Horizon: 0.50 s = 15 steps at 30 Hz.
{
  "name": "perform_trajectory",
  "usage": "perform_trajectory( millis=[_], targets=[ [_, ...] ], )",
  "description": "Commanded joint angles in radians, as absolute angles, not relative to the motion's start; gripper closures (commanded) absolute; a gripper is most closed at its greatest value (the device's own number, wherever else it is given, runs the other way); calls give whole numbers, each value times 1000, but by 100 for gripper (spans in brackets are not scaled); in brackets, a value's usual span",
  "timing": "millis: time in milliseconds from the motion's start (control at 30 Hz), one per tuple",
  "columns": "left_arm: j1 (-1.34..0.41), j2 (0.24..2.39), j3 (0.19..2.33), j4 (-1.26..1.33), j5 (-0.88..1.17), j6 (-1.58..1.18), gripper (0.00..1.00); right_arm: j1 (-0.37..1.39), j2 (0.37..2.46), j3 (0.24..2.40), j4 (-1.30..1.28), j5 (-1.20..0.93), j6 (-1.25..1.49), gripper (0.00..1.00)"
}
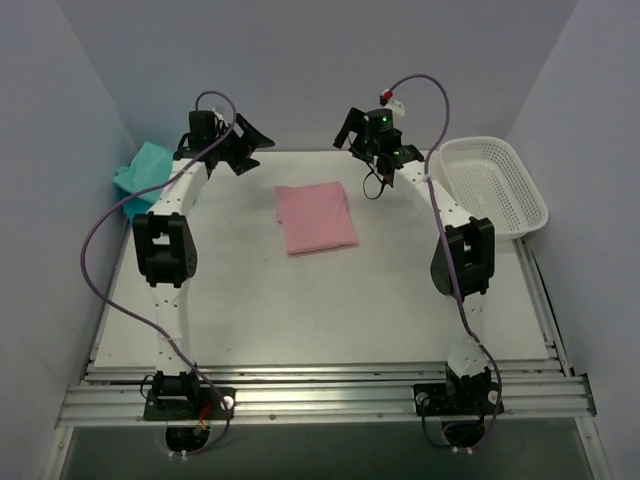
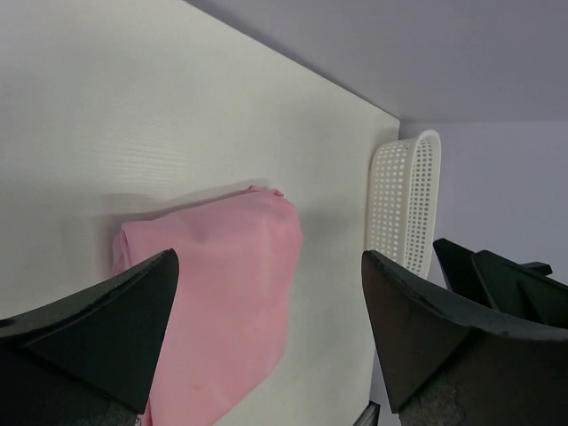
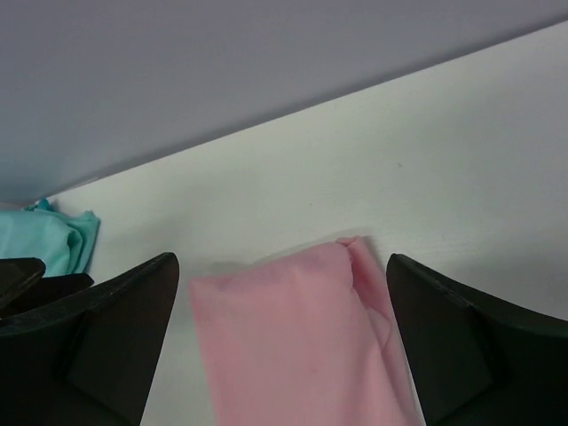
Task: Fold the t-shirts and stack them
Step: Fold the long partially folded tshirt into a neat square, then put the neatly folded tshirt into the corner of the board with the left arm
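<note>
Pink t-shirt point(image 1: 317, 220) folded flat mid-table point(image 1: 300, 310), teal t-shirt point(image 1: 146, 168) crumpled at far left edge, left gripper point(image 1: 243, 146) and right gripper point(image 1: 358, 136) raised beyond pink t-shirt, both spread wide, holding nothing, basket point(image 1: 481, 141) at far right.
</note>
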State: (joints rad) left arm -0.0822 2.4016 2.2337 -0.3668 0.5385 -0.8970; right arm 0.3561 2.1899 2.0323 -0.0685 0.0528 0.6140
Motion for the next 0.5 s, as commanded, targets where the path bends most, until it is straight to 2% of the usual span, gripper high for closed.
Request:
perform_trajectory(
  millis=[0, 133, 267, 467],
  targets=[
    [-84, 2209, 1982, -293, 476, -836, 7, 364, 2060, 1930, -77, 115, 584, 0],
    [-89, 2036, 1689, -224, 391, -827, 8, 365, 1945, 1764, -81, 127, 587, 0],
    [-101, 1994, 1571, -281, 310, -770, 8, 367, 1797, 1542, -49, 124, 597, 0],
    [-127, 2005, 1454, -230, 285, -758, 8, 367, 1625, 1373, -47, 146, 588, 0]
  ],
)
